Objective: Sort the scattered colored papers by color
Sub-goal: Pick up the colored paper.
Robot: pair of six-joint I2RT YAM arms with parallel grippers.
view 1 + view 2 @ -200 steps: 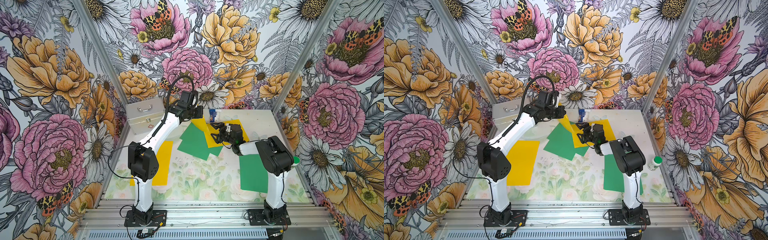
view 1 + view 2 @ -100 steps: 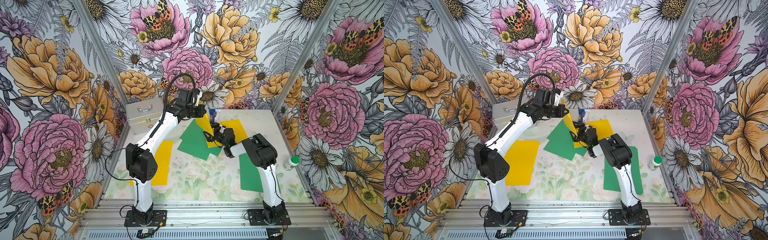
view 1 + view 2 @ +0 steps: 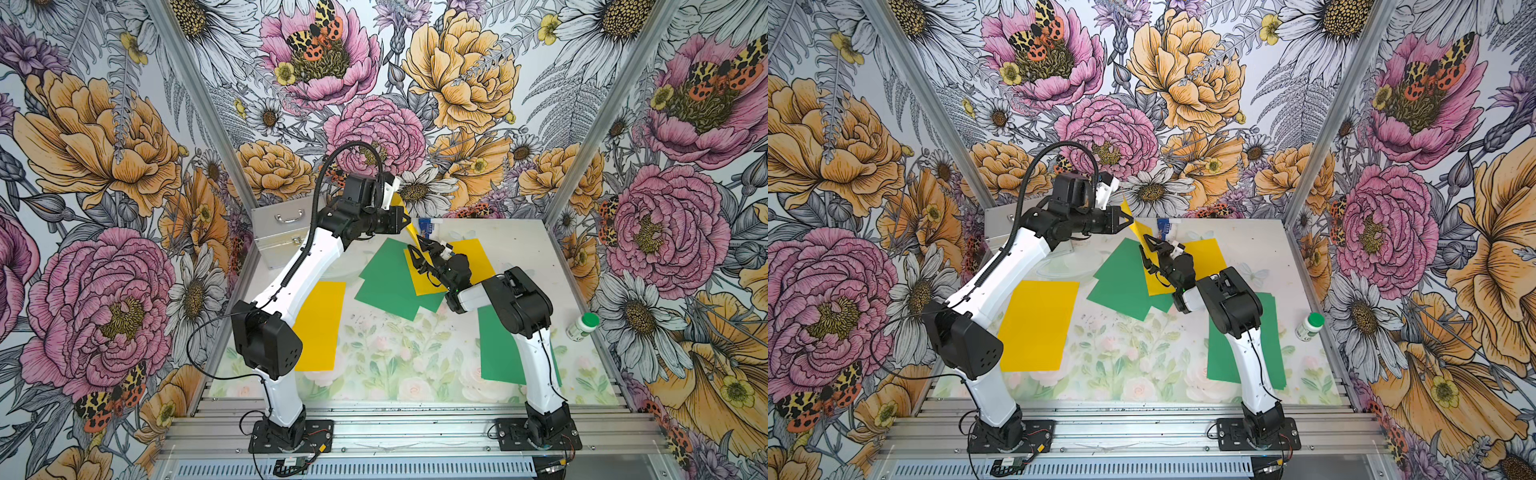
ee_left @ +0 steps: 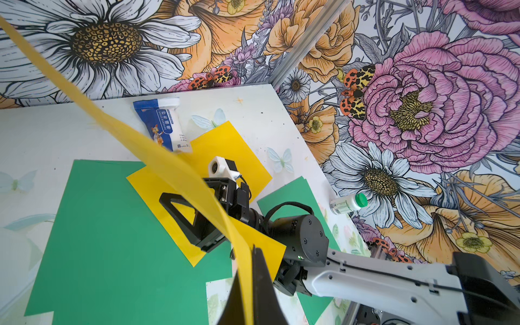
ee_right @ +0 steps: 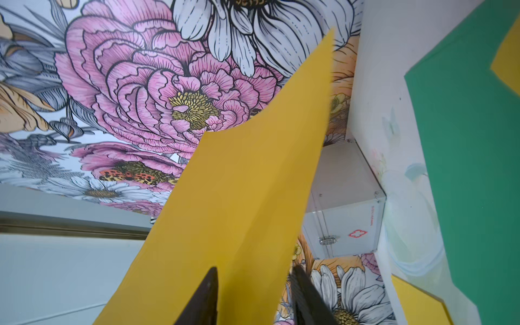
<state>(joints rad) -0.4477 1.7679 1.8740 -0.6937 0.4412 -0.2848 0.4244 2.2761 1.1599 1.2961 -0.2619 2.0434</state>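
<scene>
one yellow sheet [image 5: 239, 197] | pinched in left claw [image 4: 250, 254] | straddled by right claw [image 5: 254, 268]

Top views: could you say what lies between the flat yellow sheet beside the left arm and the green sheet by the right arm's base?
Only bare table shows between the yellow sheet and the green sheet, in both top views.

Bare front tabletop [image 3: 395, 353]; metal case [image 3: 276, 232] far-left.
</scene>
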